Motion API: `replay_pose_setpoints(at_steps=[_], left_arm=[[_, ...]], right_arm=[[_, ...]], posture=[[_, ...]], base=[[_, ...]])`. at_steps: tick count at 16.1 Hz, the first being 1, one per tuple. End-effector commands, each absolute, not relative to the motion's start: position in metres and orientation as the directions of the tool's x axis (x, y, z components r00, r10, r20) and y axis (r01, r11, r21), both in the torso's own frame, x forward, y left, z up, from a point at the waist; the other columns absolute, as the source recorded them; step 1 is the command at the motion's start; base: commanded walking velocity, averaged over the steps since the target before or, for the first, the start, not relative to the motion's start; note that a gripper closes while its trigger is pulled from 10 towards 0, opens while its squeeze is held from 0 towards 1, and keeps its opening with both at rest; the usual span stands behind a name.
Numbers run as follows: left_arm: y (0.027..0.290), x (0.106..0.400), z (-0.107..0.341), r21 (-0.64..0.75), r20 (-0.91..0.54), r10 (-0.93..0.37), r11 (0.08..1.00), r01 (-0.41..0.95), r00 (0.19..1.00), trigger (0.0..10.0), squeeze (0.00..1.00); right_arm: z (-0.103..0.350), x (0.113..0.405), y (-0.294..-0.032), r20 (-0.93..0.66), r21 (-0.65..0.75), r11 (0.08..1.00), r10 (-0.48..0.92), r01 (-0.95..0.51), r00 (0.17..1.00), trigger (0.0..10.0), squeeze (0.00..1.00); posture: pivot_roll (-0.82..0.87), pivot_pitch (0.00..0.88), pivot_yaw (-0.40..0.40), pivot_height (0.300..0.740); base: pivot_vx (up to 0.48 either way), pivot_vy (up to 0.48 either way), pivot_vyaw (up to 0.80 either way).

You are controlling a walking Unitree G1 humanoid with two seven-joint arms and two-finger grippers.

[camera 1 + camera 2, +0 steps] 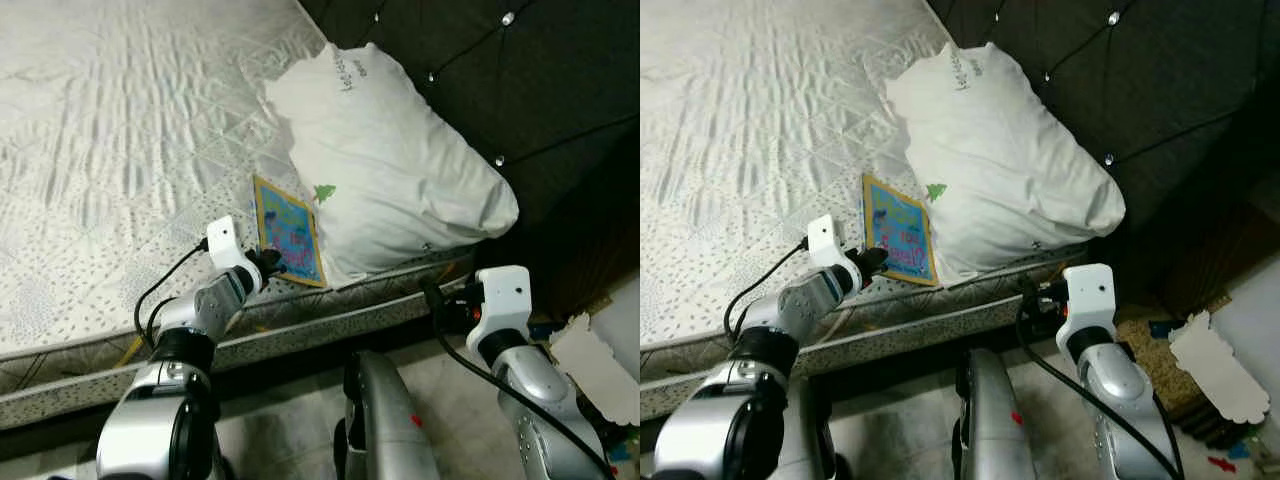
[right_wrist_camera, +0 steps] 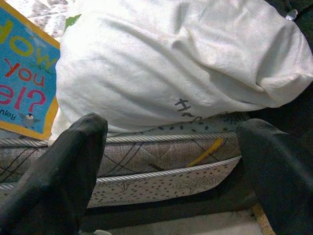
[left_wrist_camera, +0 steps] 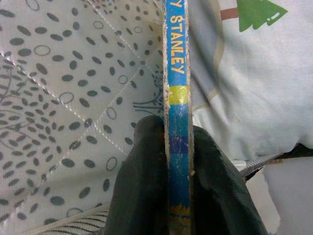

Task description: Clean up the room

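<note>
Left claw [image 1: 268, 262] pinching the thin blue picture book with the yellow border [image 1: 288, 232] at its lower corner; I judged the step in hand to be lifting this book off the white quilted mattress with grey dotted print [image 1: 110, 150]. The book stood tilted on the mattress, near the mattress edge, just beside the large white pillow [image 1: 385, 160] and with its far side touching or tucked slightly under that pillow; which, I could not tell. In the left wrist view the two black fingers [image 3: 142, 186] were pressed against either face of the book's blue spine-edge [image 3: 177, 122], so the grip sat on the thin edge only.

To do the lift well, I judged that the book should be drawn away from the pillow, toward the mattress edge, before being raised, so that the pillow was not dragged along. With so shallow a pinch the book could pivot or slip; a slow lift, keeping the wrist level, seemed the safe course.

Pose: the left arm reached forward over the mattress edge, elbow bent, wrist pointed toward the pillow. The right claw [image 2: 171, 161] hung below the pillow's corner, off the mattress side, its fingers [image 2: 58, 171] spread wide and holding nothing. The dark tufted headboard [image 1: 520, 70] stood behind the pillow.
</note>
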State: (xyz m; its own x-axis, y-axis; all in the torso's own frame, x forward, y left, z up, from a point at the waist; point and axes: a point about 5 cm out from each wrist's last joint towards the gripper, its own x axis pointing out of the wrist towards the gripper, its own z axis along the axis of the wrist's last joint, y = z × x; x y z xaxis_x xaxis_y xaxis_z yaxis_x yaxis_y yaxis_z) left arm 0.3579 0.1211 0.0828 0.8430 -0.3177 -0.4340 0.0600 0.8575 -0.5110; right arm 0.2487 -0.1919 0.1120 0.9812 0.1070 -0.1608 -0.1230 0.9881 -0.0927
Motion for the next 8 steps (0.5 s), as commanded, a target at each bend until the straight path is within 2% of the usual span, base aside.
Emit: replay_pose_setpoints(at_steps=[1,3,4,8], left_arm=[[0.117,0.356,0.073,-0.477,-0.479,-0.321,0.876,0.065,0.817,10.0,0.00],[0.117,0.357,0.071,-0.481,-0.479,-0.329,0.874,0.070,0.814,10.0,0.00],[0.118,0.356,0.069,-0.483,-0.483,-0.339,0.872,0.077,0.807,10.0,1.00],[0.131,0.354,0.062,-0.443,-0.507,-0.317,0.894,0.073,0.802,10.0,1.00]], right_arm=[[0.116,0.247,-0.196,-0.154,-0.111,0.987,0.097,-0.114,0.983,10.0,0.00],[0.115,0.247,-0.196,-0.157,-0.112,0.987,0.101,-0.119,0.982,10.0,0.00],[0.116,0.248,-0.195,-0.157,-0.111,0.986,0.105,-0.123,0.982,10.0,0.00],[0.114,0.250,-0.190,-0.157,-0.099,0.986,0.116,-0.132,0.981,10.0,0.00]], posture=[[-0.20,0.122,-0.109,0.536],[-0.20,0.120,-0.113,0.536],[-0.20,0.120,-0.115,0.536],[-0.19,0.113,-0.112,0.536]], base=[[0.000,0.000,0.00],[0.000,0.000,0.00],[0.000,0.000,0.00],[0.000,0.000,0.00]])
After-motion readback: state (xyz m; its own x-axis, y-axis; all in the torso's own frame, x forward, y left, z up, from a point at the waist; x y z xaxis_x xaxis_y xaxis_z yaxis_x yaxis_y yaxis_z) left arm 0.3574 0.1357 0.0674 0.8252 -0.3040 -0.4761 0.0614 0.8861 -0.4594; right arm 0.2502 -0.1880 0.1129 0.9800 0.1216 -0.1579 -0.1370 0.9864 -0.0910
